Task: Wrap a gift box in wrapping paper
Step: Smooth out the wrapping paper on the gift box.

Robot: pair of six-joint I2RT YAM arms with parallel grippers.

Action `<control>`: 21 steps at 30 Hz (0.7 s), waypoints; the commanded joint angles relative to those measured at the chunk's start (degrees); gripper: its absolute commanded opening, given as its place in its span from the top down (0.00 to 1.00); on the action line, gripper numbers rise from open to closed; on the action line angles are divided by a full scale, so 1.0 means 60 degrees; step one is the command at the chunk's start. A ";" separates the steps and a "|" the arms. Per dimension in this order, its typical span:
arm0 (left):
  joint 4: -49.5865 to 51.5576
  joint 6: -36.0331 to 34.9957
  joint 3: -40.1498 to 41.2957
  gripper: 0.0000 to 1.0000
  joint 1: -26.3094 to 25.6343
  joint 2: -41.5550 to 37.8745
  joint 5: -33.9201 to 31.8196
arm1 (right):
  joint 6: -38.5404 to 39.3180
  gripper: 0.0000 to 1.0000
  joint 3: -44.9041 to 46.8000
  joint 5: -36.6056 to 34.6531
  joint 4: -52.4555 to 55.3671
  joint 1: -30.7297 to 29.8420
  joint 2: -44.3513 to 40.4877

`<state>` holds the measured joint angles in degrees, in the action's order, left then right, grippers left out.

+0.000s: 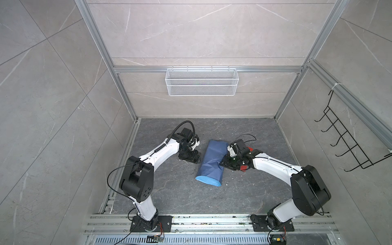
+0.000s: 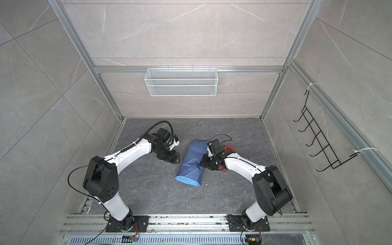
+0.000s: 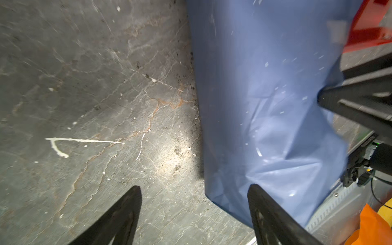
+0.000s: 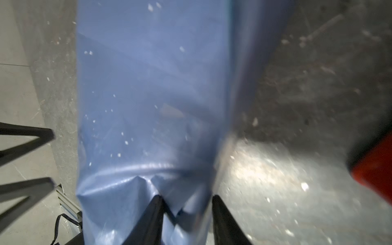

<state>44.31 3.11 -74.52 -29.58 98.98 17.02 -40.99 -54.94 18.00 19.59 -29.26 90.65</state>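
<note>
Right gripper (image 4: 186, 197) at the paper (image 4: 148, 84), a long blue bundle on the table (image 1: 244, 191) between the arms.
Its jaws stand part open astride the paper's edge; if they pinch it I cannot tell. Left gripper (image 3: 194, 186) is wide open, empty, just beside the paper; box partly hidden.
</note>
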 commanded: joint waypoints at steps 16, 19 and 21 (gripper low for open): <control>-0.0928 0.0198 -0.0226 0.28 -0.0008 0.0854 0.0312 | 0.1958 0.54 -0.1915 0.0439 0.1108 0.0938 0.1367; -0.0908 0.0129 -0.0003 0.28 -0.0021 0.0463 0.0416 | 0.2285 0.51 -0.1894 0.0483 0.1809 0.0858 0.0591; -0.0735 -0.0073 -0.0023 0.27 -0.0020 0.0071 0.0418 | 0.2466 0.50 -0.1791 0.0449 0.2074 0.0748 -0.0078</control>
<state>38.61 4.69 -74.59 -29.58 104.53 19.53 -30.13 -65.23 20.78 26.06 -23.73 96.14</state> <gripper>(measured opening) 0.731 0.497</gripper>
